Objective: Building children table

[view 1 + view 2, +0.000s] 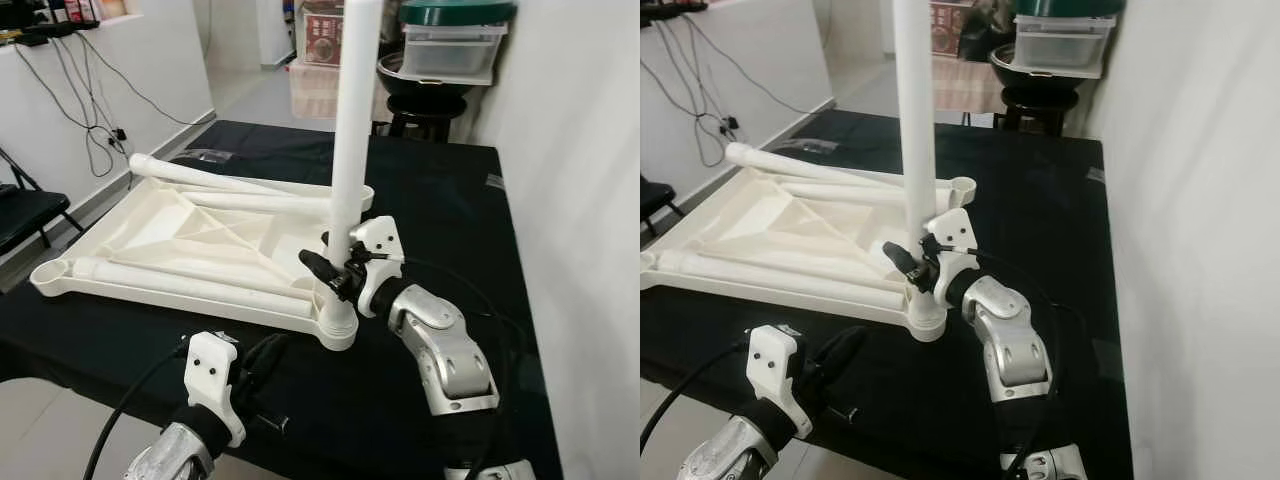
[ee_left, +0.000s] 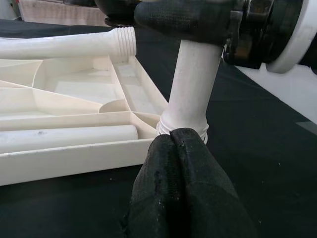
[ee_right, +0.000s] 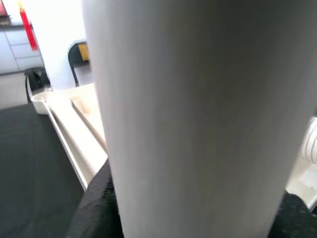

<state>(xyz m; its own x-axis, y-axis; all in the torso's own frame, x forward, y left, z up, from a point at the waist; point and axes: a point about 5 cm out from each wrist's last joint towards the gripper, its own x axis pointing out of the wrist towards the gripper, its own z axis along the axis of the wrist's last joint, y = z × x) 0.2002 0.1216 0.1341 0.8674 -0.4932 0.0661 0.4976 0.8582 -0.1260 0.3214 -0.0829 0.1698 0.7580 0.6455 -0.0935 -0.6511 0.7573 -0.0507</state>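
Note:
A white children's tabletop [image 1: 150, 225] lies upside down on the black-covered table [image 1: 440, 200]. One white leg [image 1: 352, 130] stands upright in its near right corner socket [image 1: 338, 325]. My right gripper [image 1: 335, 268] is shut on this leg just above the socket; the leg [image 3: 198, 119] looms close in the right wrist view. Three more legs [image 1: 190, 285] [image 1: 220, 183] lie loose in the tabletop, one with a threaded end [image 2: 124, 42]. My left gripper [image 1: 262, 362] hovers near the table's front edge, short of the socket, its fingers [image 2: 173, 188] pressed together and holding nothing.
A white wall [image 1: 580, 200] runs close along the table's right side. Behind the table stand a black stool [image 1: 430, 100] and stacked plastic bins [image 1: 450, 45]. Cables [image 1: 90, 120] hang on the left wall, and a black chair [image 1: 25, 215] stands at the left.

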